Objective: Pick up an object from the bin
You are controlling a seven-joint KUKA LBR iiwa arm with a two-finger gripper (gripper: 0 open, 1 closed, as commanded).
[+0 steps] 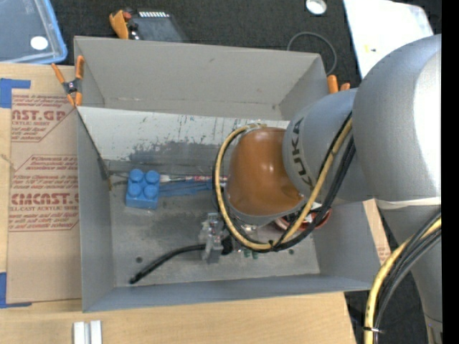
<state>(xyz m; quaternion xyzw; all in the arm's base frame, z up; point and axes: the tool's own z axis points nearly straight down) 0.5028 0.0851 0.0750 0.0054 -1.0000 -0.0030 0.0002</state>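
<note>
Slippage looks the risk: the gripper, spread or pinched I cannot tell, sits over the end of a thin black cord at the bin's six o'clock, blue block lying apart at nine.

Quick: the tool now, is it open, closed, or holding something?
Tool: cannot be told. It is low in the bin, by one end of a black cord.

Illumination is even and moderately bright from above, with a soft highlight on the orange cover, a pale sheen on the grey arm, and diffuse shadow on the bin floor beneath the arm
</note>
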